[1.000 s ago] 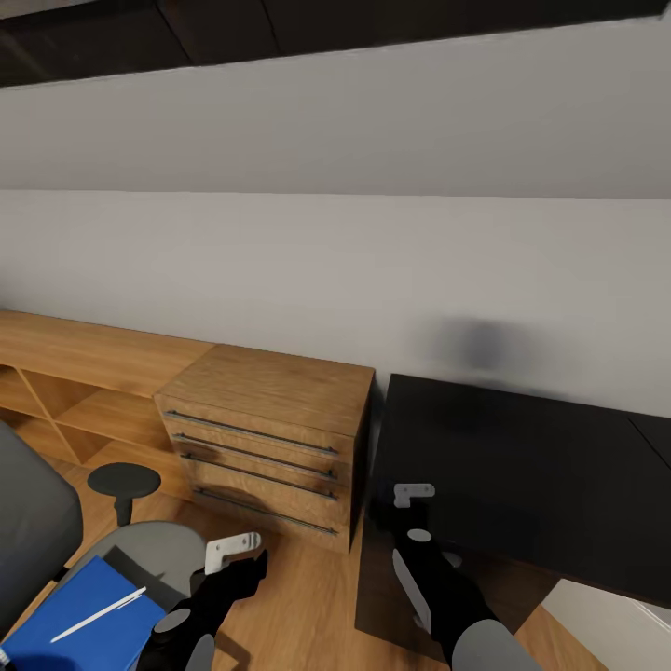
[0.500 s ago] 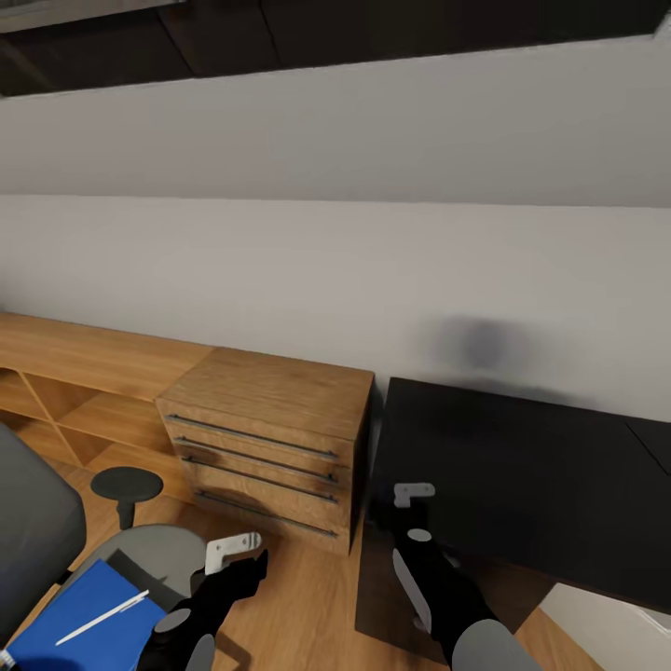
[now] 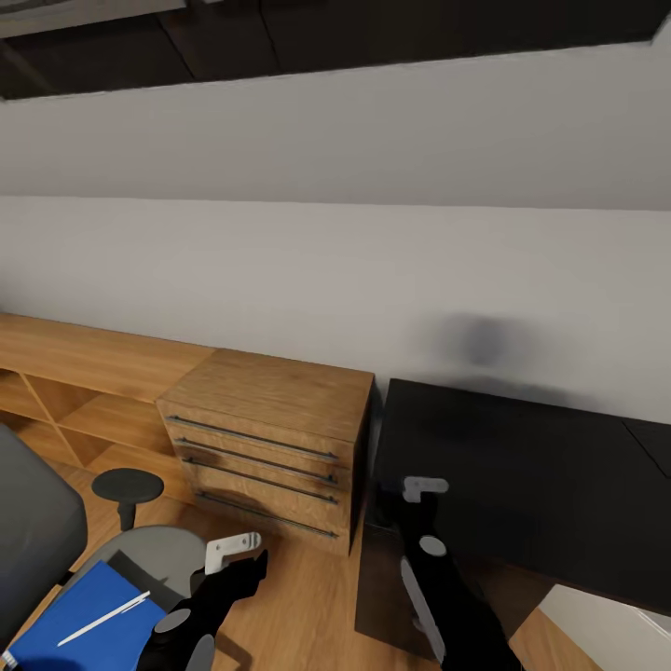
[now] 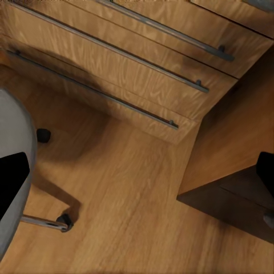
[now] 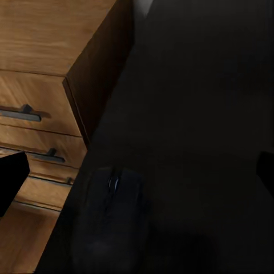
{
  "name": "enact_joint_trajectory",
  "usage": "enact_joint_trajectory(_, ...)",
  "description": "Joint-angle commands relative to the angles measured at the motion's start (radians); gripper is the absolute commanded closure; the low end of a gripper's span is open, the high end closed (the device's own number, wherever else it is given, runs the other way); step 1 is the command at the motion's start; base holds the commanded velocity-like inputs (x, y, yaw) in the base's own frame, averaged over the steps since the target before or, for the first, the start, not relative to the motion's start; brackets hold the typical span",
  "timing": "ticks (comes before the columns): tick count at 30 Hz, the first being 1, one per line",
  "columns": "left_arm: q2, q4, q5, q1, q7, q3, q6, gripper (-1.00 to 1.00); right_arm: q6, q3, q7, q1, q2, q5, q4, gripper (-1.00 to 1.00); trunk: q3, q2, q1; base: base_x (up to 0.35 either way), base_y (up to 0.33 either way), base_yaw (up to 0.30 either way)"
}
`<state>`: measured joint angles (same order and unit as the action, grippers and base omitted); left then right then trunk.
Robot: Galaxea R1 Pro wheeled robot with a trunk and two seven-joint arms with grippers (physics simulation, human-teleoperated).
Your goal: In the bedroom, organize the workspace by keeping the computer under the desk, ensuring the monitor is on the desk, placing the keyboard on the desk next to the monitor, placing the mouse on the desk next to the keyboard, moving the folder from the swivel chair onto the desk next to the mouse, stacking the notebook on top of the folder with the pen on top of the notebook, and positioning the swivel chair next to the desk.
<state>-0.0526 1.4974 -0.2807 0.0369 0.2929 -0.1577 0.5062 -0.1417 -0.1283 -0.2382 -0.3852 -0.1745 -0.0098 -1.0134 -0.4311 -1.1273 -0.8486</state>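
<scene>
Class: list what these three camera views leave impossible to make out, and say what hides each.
- Swivel chair, head view: its base is cut off by the picture's edge.
- Folder, head view: its near end is cropped, so what lies under the pen is unclear.
- Right hand, head view: seen from behind, opening unreadable.
- Mouse, right wrist view: black on the black desk, outline blurred.

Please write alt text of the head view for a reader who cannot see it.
A blue folder with a white pen on it lies on a grey swivel chair at lower left, beside a wooden drawer cabinet and a black desk against a white wall.
</scene>
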Motion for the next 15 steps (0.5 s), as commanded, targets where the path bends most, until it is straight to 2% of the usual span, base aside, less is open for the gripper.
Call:
enact_joint_trajectory(1,0.0,0.002,-0.01,0.0,0.009,-0.002,0.002,-1.0,-0.013,-0.001,-0.006,0.028,0.0,-0.002,-0.05,-1.0,-0.001,-0.001,0.0,0.0,0.0,0.0)
enact_joint_trajectory(3,0.0,0.002,-0.009,0.0,0.009,-0.002,0.0,-1.0,-0.024,-0.002,-0.005,0.054,0.0,-0.002,-0.096,-1.0,-0.001,-0.001,0.0,-0.005,0.0,0.0)
enact_joint_trajectory(7,0.0,0.003,-0.008,0.0,0.009,-0.002,0.0,-1.0,-0.03,-0.002,-0.003,0.071,0.0,-0.002,-0.122,-1.0,-0.001,-0.001,0.0,-0.101,0.0,0.0)
enact_joint_trajectory(15,0.0,0.003,-0.009,0.0,0.009,-0.002,0.001,-1.0,-0.032,-0.004,0.002,0.082,0.0,-0.003,-0.137,-1.0,-0.001,-0.001,0.0,-0.302,0.0,0.0)
